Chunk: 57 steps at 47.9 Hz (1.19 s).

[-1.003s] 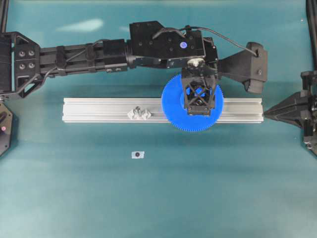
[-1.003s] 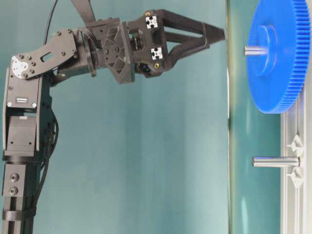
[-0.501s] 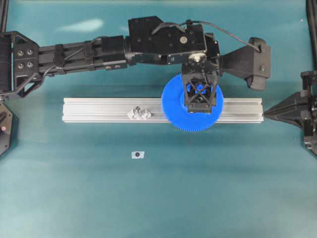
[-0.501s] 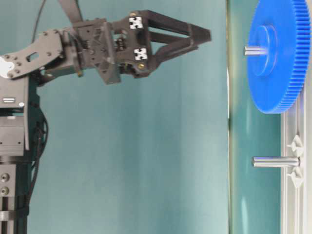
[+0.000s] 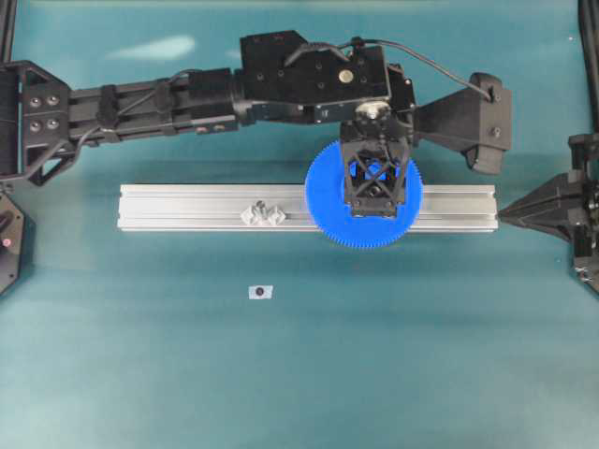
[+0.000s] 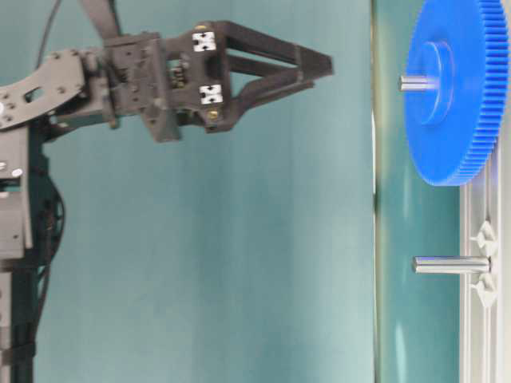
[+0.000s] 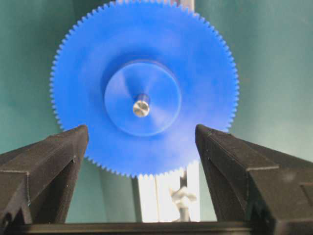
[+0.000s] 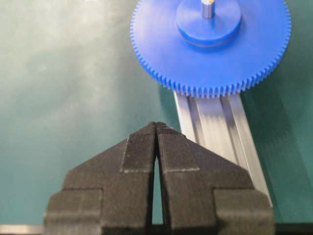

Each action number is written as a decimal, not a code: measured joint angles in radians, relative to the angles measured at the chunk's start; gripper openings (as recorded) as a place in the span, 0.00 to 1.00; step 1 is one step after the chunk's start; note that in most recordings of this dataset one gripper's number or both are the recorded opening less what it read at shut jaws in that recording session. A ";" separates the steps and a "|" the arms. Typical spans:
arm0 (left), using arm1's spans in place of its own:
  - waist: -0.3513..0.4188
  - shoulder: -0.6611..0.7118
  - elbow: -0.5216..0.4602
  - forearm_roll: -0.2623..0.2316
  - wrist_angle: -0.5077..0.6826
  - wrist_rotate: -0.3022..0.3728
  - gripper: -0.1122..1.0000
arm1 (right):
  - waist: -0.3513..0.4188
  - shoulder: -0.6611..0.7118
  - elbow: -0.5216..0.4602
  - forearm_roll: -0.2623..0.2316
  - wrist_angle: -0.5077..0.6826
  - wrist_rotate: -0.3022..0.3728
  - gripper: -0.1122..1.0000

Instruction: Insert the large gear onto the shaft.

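The large gear [image 7: 144, 88] sits on the shaft [image 7: 141, 107]. The left gripper [image 7: 142, 147] hovers above it, fingers [image 7: 44, 161] spread wide and empty. The right gripper [image 8: 156, 128], at three o'clock, is closed.

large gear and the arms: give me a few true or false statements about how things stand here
1. The large gear sits on a shaft whose tip pokes through its hub. True.
2. The left gripper clamps the gear. False: its fingers stand open, clear of it.
3. The right gripper is wide open. False: it is shut.
4. A second shaft on the rail stands bare. True.
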 measured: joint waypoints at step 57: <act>-0.002 -0.031 -0.002 0.000 0.003 -0.051 0.86 | 0.000 0.000 0.003 0.000 0.000 0.000 0.15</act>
